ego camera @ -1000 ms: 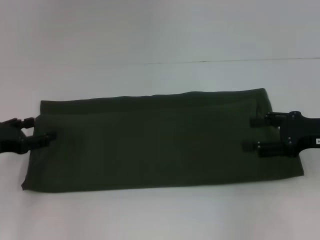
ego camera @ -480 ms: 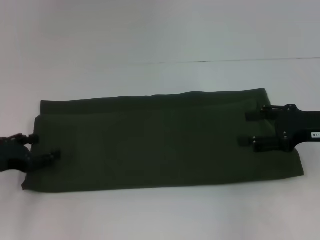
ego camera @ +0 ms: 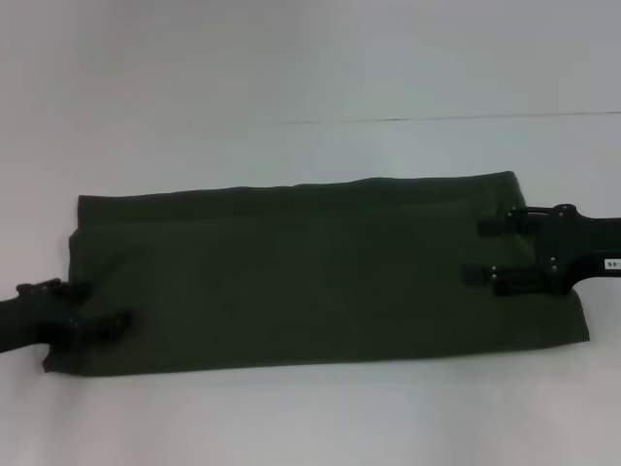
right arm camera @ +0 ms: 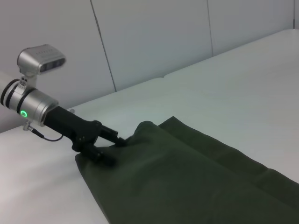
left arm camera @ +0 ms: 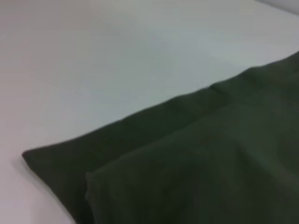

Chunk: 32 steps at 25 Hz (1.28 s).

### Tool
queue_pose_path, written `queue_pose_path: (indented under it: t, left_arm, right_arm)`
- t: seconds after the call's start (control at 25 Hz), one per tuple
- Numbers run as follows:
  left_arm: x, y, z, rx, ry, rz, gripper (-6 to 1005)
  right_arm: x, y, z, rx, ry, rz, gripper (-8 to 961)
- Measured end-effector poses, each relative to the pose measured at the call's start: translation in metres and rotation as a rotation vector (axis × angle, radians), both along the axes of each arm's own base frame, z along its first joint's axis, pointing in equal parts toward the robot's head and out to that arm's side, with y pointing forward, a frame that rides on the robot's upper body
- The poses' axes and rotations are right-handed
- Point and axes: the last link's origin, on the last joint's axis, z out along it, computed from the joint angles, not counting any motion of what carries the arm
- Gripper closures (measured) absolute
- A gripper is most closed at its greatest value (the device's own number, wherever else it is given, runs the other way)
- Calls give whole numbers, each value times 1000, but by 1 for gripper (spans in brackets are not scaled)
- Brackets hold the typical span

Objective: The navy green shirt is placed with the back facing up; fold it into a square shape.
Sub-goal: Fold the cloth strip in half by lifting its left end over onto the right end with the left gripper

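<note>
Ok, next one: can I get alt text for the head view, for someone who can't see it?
A dark olive-green shirt, already folded into a long flat band, lies across a white table. The left tool sits open at the band's left end near the front corner, and the right tool sits open over its right end, one black finger nearer the far edge.

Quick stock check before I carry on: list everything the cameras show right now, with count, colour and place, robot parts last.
navy green shirt: one, dark olive green, folded into a long band lying flat across the middle of the table.
table: one, white, under the shirt, with a thin seam line running across behind it.
wall panels: pale grey, behind the table in the right wrist view.
left gripper: one, black, fingers spread, at the shirt's left end near its front corner.
right gripper: one, black, fingers spread, over the shirt's right end.
</note>
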Motion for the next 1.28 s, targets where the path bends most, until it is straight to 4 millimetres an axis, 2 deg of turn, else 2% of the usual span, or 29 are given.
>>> queue_pose_path:
  t: [0.24, 0.56, 0.84, 1.08, 1.28]
  left_arm:
    - [5, -1, -1, -11, -24, -8, 154]
    - [18, -2, 37, 88, -175, -52, 154]
    - [18, 12, 56, 93, -207, 104, 153]
    - [22, 11, 46, 16, -179, 113, 153]
    - [17, 6, 34, 4, -136, 110, 153]
  right_arm:
    - [0, 1, 1, 2, -5, 0, 83]
    - [-1, 4, 4, 5, -10, 1, 83]
    - [-3, 6, 4, 3, -8, -3, 82]
    - [-6, 6, 2, -17, -1, -20, 82]
    - [-5, 6, 2, -18, -3, -28, 82]
